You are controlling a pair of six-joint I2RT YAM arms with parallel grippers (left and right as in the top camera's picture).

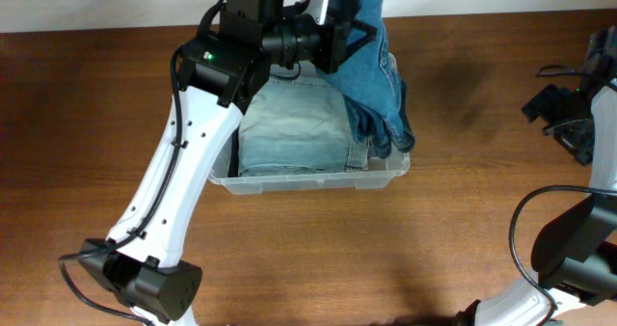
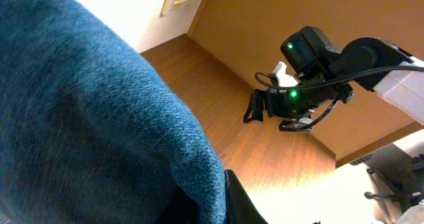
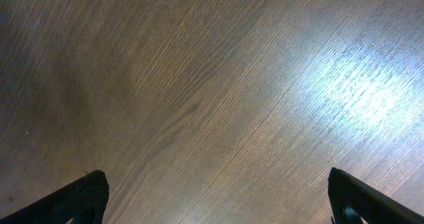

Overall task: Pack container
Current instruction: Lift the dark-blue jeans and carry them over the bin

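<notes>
The container (image 1: 318,181) is a clear plastic bin at the table's middle back, holding light blue folded jeans (image 1: 289,123). My left gripper (image 1: 337,27) is shut on dark blue jeans (image 1: 376,66), held up over the bin's right side, with the cloth hanging down onto the bin's right edge. In the left wrist view the dark denim (image 2: 86,131) fills the left part of the frame and partly hides the fingers. My right gripper (image 3: 215,197) is open and empty over bare wood; it shows at the far right in the overhead view (image 1: 559,114).
The brown wooden table (image 1: 463,230) runs all round the bin. The right arm (image 2: 311,71) hovers over the table's right part. A pale wall runs along the table's far edge.
</notes>
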